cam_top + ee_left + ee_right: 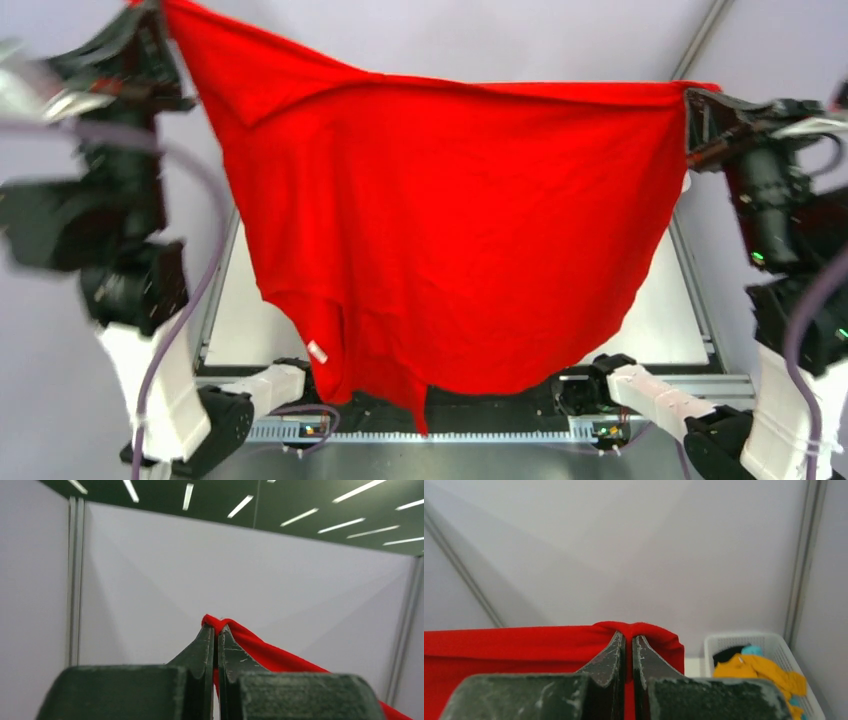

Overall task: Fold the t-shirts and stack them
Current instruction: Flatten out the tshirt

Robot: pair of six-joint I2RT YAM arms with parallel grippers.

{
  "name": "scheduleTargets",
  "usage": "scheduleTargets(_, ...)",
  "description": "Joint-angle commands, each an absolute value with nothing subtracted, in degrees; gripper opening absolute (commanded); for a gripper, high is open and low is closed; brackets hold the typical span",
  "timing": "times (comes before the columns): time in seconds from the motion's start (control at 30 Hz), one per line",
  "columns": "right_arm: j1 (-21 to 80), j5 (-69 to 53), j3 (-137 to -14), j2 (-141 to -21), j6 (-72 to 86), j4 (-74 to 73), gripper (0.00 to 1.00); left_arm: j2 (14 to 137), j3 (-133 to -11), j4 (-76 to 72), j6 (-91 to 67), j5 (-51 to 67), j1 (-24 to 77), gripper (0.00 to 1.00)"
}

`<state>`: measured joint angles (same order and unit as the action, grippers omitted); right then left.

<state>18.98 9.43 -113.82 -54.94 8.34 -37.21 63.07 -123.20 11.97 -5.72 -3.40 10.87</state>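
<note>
Pale grey partition walls [520, 40] enclose the cell, and strip lights [187, 495] on a dark ceiling show in the left wrist view. In the overhead view a bright red t-shirt [450, 220] hangs spread in the air across the centre of the frame, above the white table [240, 320], its top edge stretched between the two arms. At upper left the left gripper [150, 25] is clamped on one upper corner of the shirt; the left wrist view shows both fingers pressed together with a fold of red cloth pinched at the tips. At upper right the right gripper [697, 110] is clamped on the opposite corner; the right wrist view shows its fingers closed on bunched red fabric. The left-hand corner sits higher in the frame than the right-hand one. The shirt's lower edge droops unevenly to bottom centre, in front of the arm bases, with a small white label [317, 352] at the lower left of the cloth. At the lower right of the right wrist view stands a white lattice basket [769, 641] holding an orange-yellow t-shirt [759, 672], a black garment [725, 655] and a scrap of teal cloth [751, 650].
</note>
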Motion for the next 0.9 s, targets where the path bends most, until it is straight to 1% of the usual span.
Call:
scheduleTargets(0.0, 18.49, 23.22, -102.52, -58.6, 9.04, -32.58, 0.0, 73.53, -114.53, 10.81, -2.44, -11.56, 10.59, 0.0)
scheduleTargets(0.1, 18.5, 27.45, -89.51, -59.34, 10.45, -28.01, 0.0, 77.59, -104.6, 7.99, -1.79, -12.23, 10.55, 0.0)
scheduleTargets(0.2, 18.37, 29.84, -78.45, -60.54, 12.83, -23.19, 0.0, 81.11, -91.61, 2.4, -2.08, -11.98, 10.5, 0.0)
scheduleTargets(0.27, 17.8, 29.67, -72.01, -61.9, 14.29, -20.75, 0.0, 84.49, -85.03, -1.59, -3.08, -11.32, 10.31, 0.0)
scheduleTargets(0.33, 16.36, 26.7, -66.35, -64.18, 15.17, -17.2, 0.0, 88.83, -81.34, -3.46, -4.47, -9.28, 10.13, 0.0)
scheduleTargets(0.4, 15.05, 23.63, -61.33, -67.15, 13.83, -11.24, 0.0, 94.6, -80.37, -3.54, -6.22, -6.74, 10.03, 0.0)
scheduleTargets(0.5, 13.95, 20.69, -57.89, -72.27, 11.72, -6.18, 0.0, 101.11, -80.96, -3.64, -8.64, -3.88, 10.02, 0.0)
scheduleTargets(0.67, 13.69, 20.13, -58.19, -80.17, 9.59, -3.67, 0.0, 107.77, -83.59, -3.4, -11.37, -0.38, 10.02, 0.0)
scheduleTargets(0.87, 13.48, 21.34, -60.27, -85.43, 8.43, -3.46, 0.0, 109.96, -86.5, -0.71, -14.41, -0.28, 10.11, 0.0)
